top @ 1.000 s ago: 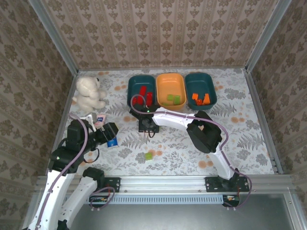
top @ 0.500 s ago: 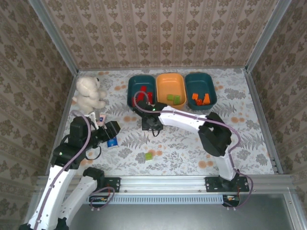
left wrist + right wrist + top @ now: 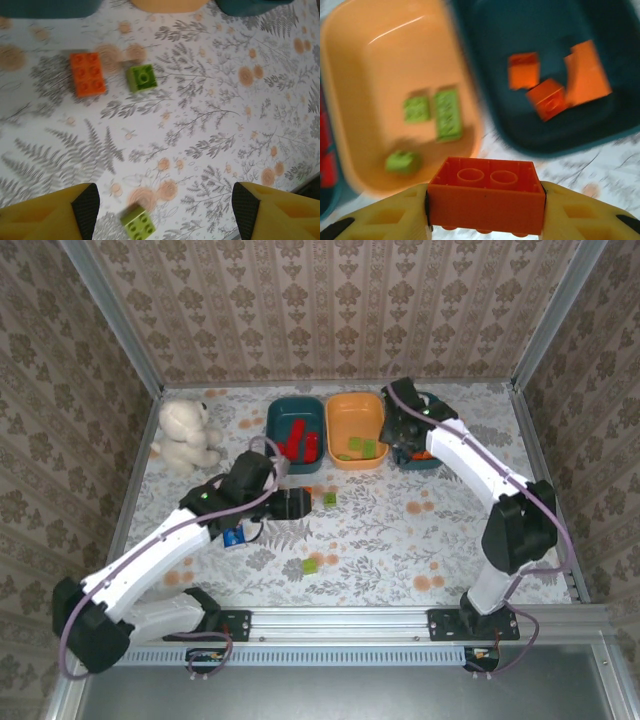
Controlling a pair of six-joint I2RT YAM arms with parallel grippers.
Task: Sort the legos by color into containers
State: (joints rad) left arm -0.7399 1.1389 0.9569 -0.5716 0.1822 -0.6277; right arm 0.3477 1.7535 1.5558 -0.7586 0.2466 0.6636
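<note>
Clamping an orange lego brick [image 3: 486, 194] between its fingers, the right gripper [image 3: 485, 212] hangs over the near rims where the orange tub [image 3: 370, 75] meets the right teal tub [image 3: 485, 30]. The first holds three green bricks [image 3: 448, 114] and the second three orange bricks [image 3: 550, 99], while the left teal tub [image 3: 275, 420] holds red bricks [image 3: 298, 440] too bunched to count. The left gripper [image 3: 165, 205], spread wide and empty, hovers over the floral table [image 3: 225, 125] on the near side of the tubs, where one loose orange brick [image 3: 87, 73] and two loose green bricks [image 3: 141, 78] lie apart, with bare table to the right.
</note>
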